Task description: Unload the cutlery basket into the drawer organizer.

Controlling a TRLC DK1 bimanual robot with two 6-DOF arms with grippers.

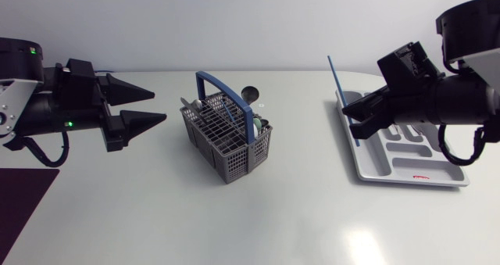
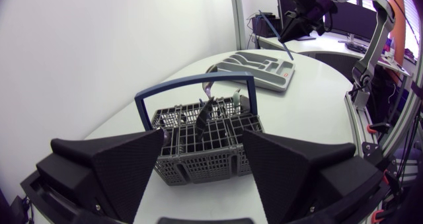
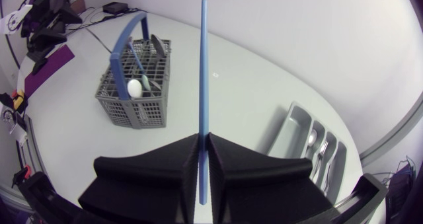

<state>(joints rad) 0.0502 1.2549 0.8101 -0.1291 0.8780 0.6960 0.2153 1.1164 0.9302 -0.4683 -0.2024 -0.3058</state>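
Blue stick clamped in right tool, over drawer organizer

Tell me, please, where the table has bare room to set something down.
Bare: the table between cutlery basket and drawer organizer, and the whole front strip. Crowded: above the organizer, where the right jaws hold a blue stick.
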